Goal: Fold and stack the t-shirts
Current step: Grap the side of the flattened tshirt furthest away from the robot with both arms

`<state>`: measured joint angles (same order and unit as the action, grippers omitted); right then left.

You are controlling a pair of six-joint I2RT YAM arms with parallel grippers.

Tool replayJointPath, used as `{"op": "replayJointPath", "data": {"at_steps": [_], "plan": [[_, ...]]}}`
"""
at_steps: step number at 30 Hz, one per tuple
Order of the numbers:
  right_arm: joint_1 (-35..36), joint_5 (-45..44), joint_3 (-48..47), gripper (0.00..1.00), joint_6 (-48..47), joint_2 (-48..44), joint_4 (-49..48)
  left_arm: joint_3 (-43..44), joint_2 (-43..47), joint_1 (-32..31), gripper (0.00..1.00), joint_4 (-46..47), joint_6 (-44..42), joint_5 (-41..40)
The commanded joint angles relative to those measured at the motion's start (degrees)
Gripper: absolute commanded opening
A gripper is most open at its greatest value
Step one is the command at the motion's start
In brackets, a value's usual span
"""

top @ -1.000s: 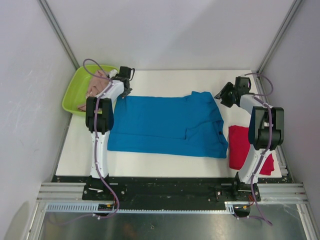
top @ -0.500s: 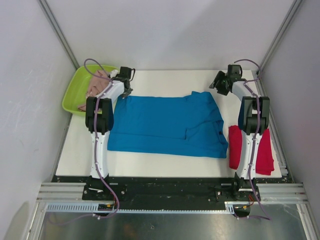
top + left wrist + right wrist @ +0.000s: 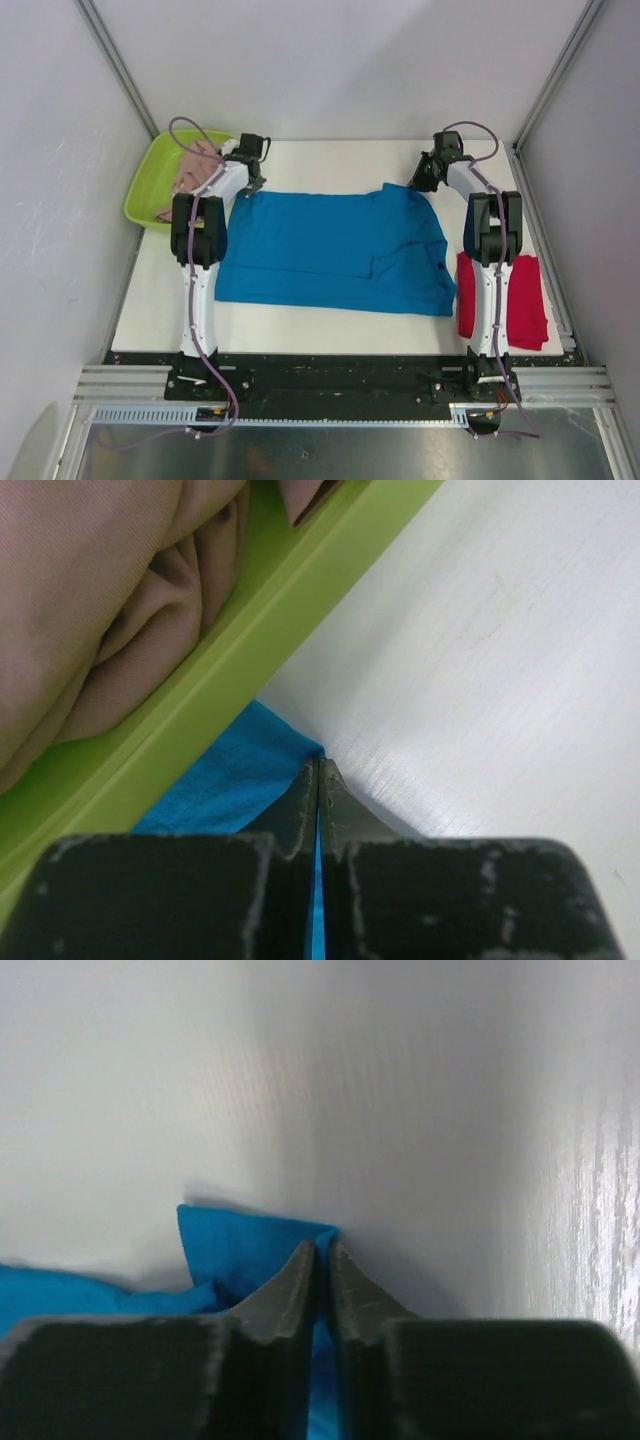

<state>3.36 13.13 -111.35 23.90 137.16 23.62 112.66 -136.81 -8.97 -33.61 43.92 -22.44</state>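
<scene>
White table (image 3: 330, 165), grey walls (image 3: 330, 60), blue t-shirt (image 3: 320, 245) spread

I see the blue t-shirt (image 3: 335, 250) spread flat across the middle of the surface (creased near its right end), the red t-shirt (image 3: 527, 300) folded at the right edge, the pale pink t-shirt (image 3: 185, 180) bunched in the lime-green tray (image 3: 140, 195) far left

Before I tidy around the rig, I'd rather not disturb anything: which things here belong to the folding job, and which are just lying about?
Job: bright blue cloth t-shirt, far corners pinched by left gripper and right gripper; red cloth t-shirt; pale pink cloth t-shirt.
Lying about: lime-green plastic tray holding the pink one; white table.
</scene>
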Motion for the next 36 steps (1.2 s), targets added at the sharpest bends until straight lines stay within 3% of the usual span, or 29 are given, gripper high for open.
{"op": "replayJointPath", "data": {"at_steps": [1, 5, 23, 36], "plan": [[-0.49, -0.13, -2.36, 0.05, 0.42, -1.27, 0.86, -0.83, 4.28, -0.71, 0.00, -1.05, -1.60, 0.37], [-0.69, -2.52, -1.17, 0.00, 0.71, -4.60, 0.07, -0.84, 5.32, -0.70, 0.00, -0.96, -2.46, 0.12], [0.10, -8.08, 16.81, 0.00, 0.57, -24.28, -6.68, -6.49, 12.01, -0.34, 0.00, -0.60, -2.98, -1.17], [3.67, -17.00, 32.71, 0.00, 2.29, -38.88, -5.35, -28.26, 27.08, -0.39, 0.00, 7.20, -3.23, 0.56]]}}
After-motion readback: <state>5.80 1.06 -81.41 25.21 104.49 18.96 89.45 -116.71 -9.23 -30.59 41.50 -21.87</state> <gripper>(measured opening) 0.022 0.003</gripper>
